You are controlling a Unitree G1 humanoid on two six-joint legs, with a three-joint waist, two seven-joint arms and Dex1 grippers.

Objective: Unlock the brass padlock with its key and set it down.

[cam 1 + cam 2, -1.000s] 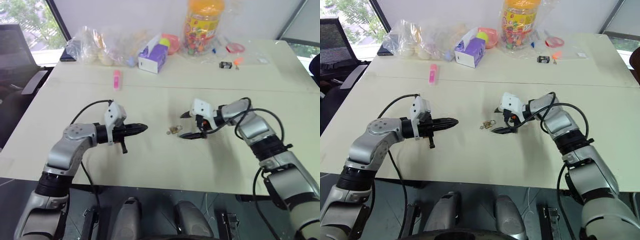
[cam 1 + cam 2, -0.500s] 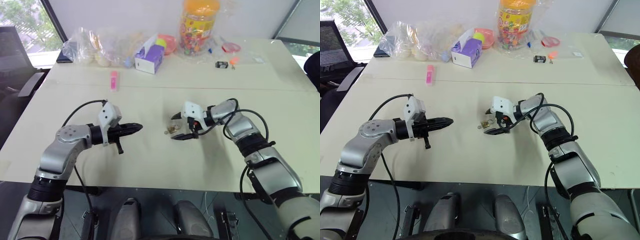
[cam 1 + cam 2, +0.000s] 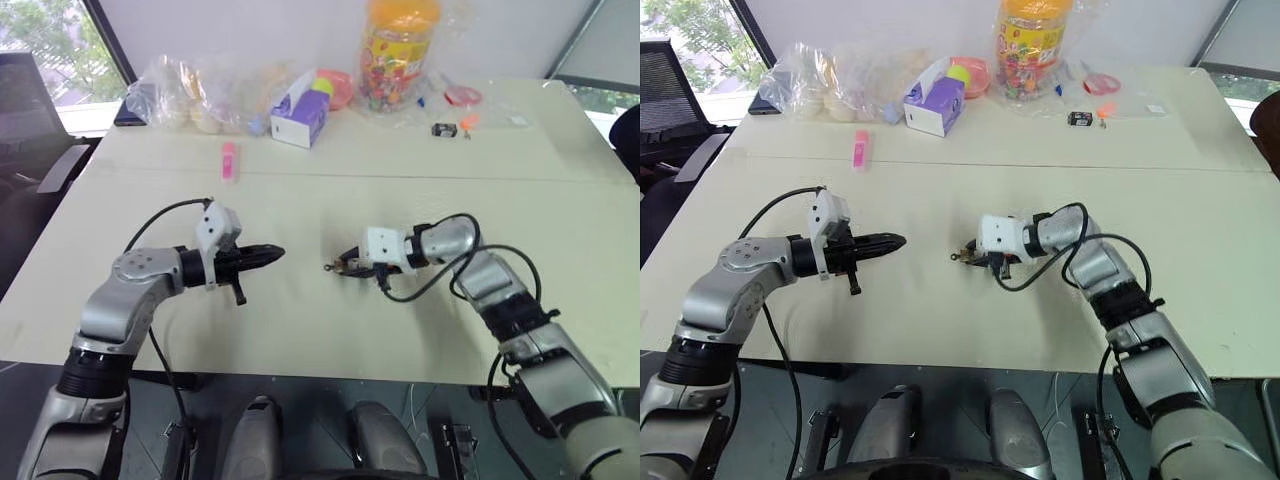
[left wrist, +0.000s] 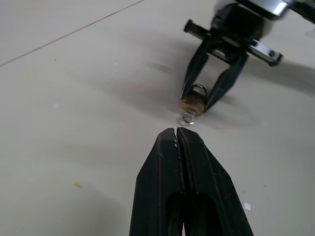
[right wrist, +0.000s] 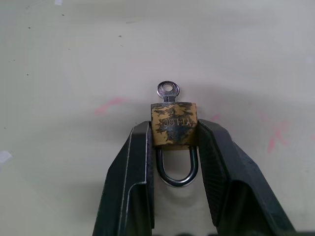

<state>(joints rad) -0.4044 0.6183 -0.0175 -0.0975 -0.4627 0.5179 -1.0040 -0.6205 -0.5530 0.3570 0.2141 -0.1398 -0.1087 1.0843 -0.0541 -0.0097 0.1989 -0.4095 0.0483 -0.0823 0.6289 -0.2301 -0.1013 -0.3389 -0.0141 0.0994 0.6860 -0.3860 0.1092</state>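
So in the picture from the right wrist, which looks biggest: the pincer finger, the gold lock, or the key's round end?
1. A pincer finger looks biggest, though it is nearest the camera.
2. The brass padlock, squeezed between the two fingers.
3. The key head poking out of the padlock looks smallest.

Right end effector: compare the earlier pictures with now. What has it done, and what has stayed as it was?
The right end effector slid in toward the padlock and closed its fingers on the body, where earlier they stood wide open beside it. The key stays in the lock. The left end effector stays shut, apart from it.
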